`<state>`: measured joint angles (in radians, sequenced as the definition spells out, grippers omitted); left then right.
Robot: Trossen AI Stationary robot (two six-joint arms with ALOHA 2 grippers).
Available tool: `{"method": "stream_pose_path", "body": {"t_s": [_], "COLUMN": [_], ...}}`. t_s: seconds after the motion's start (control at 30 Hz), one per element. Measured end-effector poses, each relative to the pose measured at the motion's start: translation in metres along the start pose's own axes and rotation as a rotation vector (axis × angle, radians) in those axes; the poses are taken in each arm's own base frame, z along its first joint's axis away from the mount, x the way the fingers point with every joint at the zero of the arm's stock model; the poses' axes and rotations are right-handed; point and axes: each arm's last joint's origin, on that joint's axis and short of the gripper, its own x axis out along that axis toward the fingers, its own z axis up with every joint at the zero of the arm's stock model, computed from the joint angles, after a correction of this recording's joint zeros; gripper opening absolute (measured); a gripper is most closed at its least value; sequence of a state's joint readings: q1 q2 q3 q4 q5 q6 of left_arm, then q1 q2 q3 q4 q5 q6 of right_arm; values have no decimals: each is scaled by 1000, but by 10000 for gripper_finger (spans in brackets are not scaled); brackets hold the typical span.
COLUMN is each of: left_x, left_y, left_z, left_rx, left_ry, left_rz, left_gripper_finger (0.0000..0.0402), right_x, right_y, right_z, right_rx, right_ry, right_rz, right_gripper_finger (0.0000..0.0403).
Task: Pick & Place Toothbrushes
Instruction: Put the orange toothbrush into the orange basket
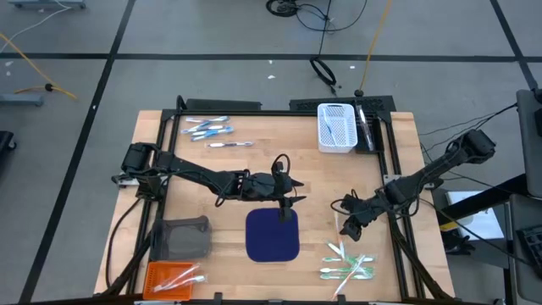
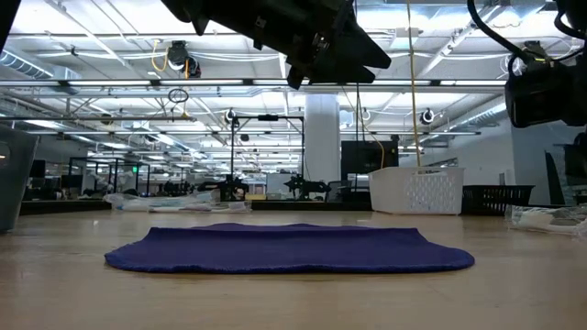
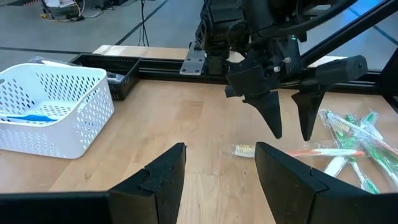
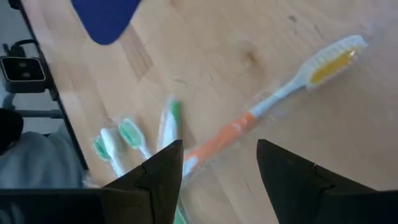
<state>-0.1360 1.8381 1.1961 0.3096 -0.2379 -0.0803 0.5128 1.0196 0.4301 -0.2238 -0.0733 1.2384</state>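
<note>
My right gripper (image 1: 345,227) (image 4: 221,152) is open and points down just above an orange-and-white toothbrush (image 4: 267,106) (image 3: 298,151) that lies flat on the wood, apart from the fingers. The left wrist view shows this gripper (image 3: 290,127) hanging over that brush. Beside it lies a pile of green and white toothbrushes (image 1: 347,264) (image 4: 124,140). The navy mat (image 1: 272,235) (image 2: 289,249) lies flat at the table's middle. My left gripper (image 1: 292,199) (image 3: 221,155) is open and hovers over the mat's far edge, holding nothing.
A white basket (image 1: 336,127) (image 3: 50,109) with a blue brush inside stands at the far edge. Blue-and-white toothbrushes (image 1: 207,129) lie at the far left. An orange tray (image 1: 174,275) with brushes and a grey object (image 1: 182,237) sit at the near left.
</note>
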Motion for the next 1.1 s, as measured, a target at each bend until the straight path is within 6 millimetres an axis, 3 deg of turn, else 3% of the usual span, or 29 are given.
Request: {"method": "stream_pose_path", "body": {"t_s": [0.43,0.83,0.97,1.1], "left_x": [0,0,0,0], "left_y": [0,0,0,0], "left_z": [0,-1,-2,-2], "left_rx": [24,28,30,30], "left_ry": [0,12,21,22], "left_rz": [0,1,1,2], "left_gripper_finger": [195,196,196,196], "right_x": [24,33,33,33], "right_y": [-1,-4,-4,-5], "right_z": [-1,-2,-2,-2], "right_rx": [53,83,99,102], "right_ry": [31,41,40,40], "right_rz": [-49,-96,-100,-107], "right_gripper_finger": [196,194,169,119]}}
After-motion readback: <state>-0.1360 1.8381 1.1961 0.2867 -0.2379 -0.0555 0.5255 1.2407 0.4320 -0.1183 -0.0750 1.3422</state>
